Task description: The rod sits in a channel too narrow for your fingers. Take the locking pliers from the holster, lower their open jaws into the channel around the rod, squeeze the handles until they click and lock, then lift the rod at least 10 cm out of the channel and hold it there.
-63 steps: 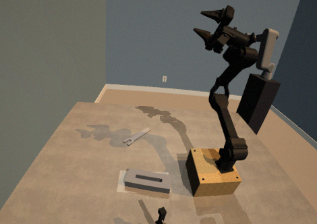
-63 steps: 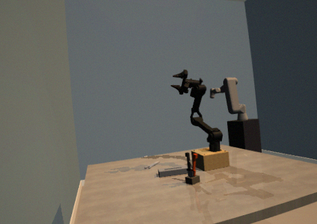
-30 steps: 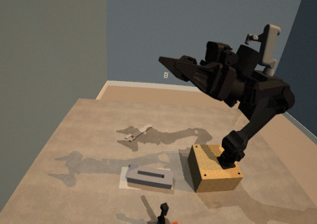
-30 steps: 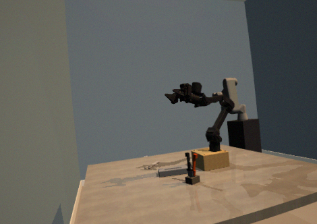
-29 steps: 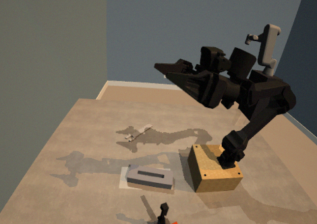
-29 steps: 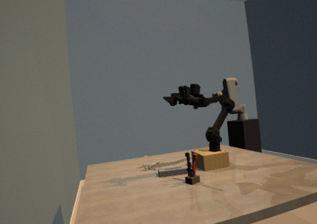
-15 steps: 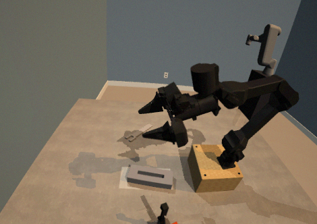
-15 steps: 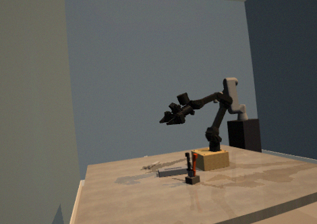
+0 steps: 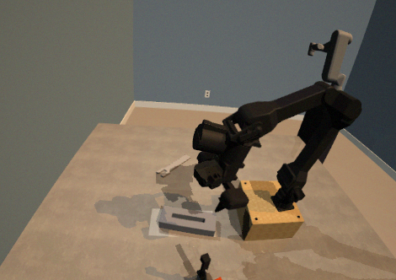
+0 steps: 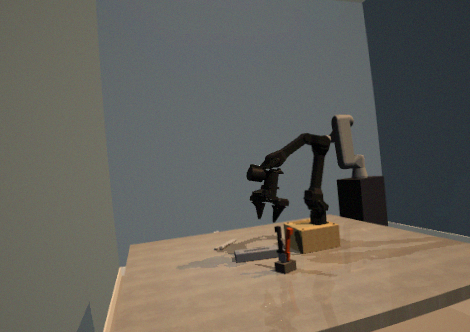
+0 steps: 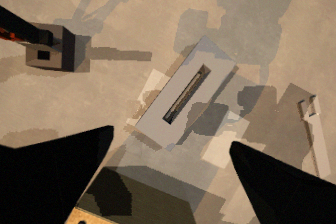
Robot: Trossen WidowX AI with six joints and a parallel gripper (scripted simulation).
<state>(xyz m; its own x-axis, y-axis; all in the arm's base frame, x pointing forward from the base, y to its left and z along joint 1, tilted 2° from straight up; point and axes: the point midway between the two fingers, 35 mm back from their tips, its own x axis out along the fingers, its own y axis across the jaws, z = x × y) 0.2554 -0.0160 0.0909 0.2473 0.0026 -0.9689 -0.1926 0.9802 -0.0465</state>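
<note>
Notably, wrist view shows rod inside channel; exterior view doesn't.

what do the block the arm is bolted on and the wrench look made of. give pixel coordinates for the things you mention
The mounting block point(image 9: 270, 229) point(image 10: 322, 237) looks like pale wood, probably unpainted, from its yellow-tan, speckled faces. The wrench point(image 9: 178, 164) point(image 11: 318, 140) seems light-coloured metal or plastic; its plain pale surface doesn't settle which.

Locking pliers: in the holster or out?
In. The black-and-orange locking pliers stand upright in the small dark block-shaped holster, handles up; the black two-fingered hand is open, away from them.
</note>
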